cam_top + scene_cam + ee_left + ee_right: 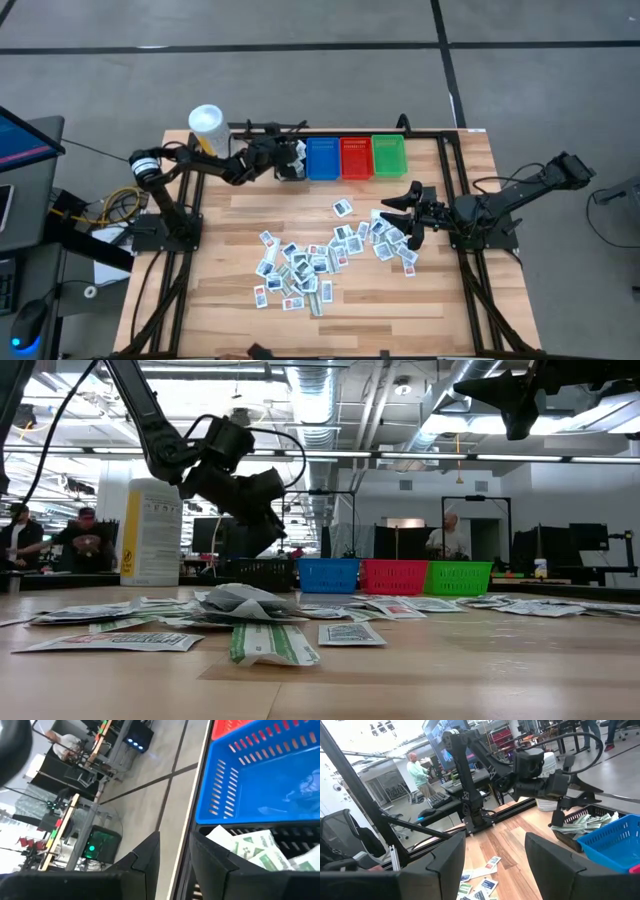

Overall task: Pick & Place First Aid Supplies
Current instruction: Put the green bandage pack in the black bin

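From above, the left gripper (291, 158) hangs over the black bin (291, 172), beside the blue bin (322, 159). Its fingers (145, 855) stand narrowly apart, empty; the left wrist view shows packets (255, 847) piled inside that bin. More first aid supplies (320, 258) litter the table (440, 300). The right gripper (408, 212) hovers over them, fingers wide, empty.
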